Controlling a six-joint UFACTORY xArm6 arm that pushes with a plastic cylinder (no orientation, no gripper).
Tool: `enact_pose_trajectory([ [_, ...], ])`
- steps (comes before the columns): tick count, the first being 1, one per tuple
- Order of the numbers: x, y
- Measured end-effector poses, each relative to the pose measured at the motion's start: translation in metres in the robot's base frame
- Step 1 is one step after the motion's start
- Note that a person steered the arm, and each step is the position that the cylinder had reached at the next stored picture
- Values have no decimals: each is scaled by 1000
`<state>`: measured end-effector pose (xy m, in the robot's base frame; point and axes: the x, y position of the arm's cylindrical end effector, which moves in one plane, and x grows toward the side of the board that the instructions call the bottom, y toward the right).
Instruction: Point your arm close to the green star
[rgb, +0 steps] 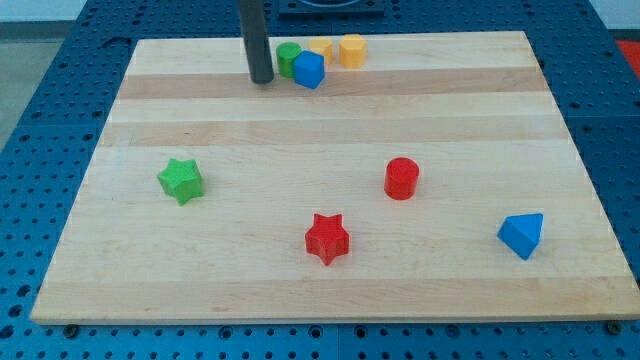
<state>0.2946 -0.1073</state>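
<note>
We count two stars, green star (181, 180) and red star (327, 238), both far below our tip (262, 80), rod upright, no claw to tell.

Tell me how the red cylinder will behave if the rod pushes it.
The red cylinder stands upright on its flat end, so it would probably slide, not roll. It looks squat, so tipping seems unlikely. The wooden board looks smooth, so it may glide easily. My tip is far off, near the view's top.
</note>
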Motion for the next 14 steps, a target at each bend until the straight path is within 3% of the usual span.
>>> enact_pose_trajectory([
  [7, 40, 9],
  [14, 117, 30],
])
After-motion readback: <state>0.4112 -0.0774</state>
